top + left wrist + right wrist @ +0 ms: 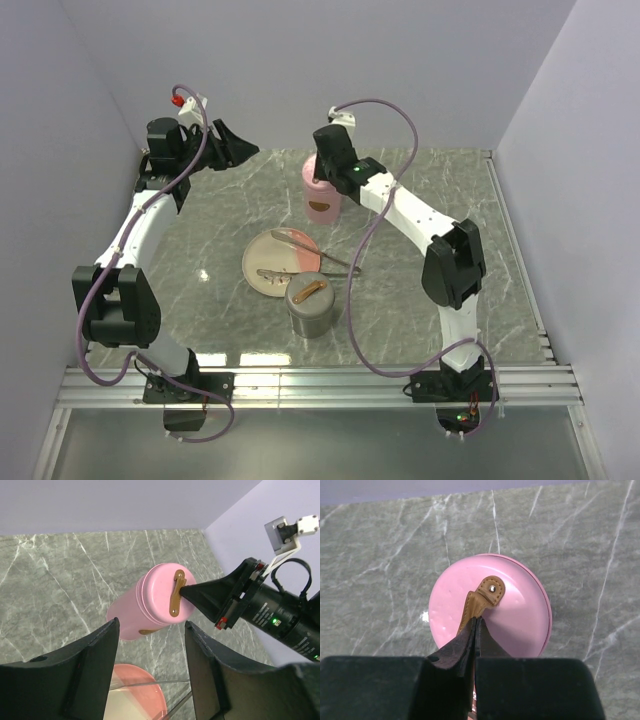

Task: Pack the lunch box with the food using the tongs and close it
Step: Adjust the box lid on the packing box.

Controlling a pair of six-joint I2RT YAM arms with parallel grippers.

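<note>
The pink lunch box [322,205] stands upright behind the plate [262,262], its lid [520,615] on and crossed by a brown strap [482,597]. My right gripper [475,620] comes down from above, and its jaws are shut on that strap [176,592]. The silver tongs [310,250] lie across the plate, one end sticking out to the right. Small brownish marks show on the plate, too small to make out what they are. My left gripper [240,150] hangs open in the air at the far left, nothing between its fingers [95,650].
A grey metal container [310,308] with a brown strap on its lid stands just in front of the plate. Walls close the table in at the back and on both sides. The right arm's cable loops down over the table right of the plate.
</note>
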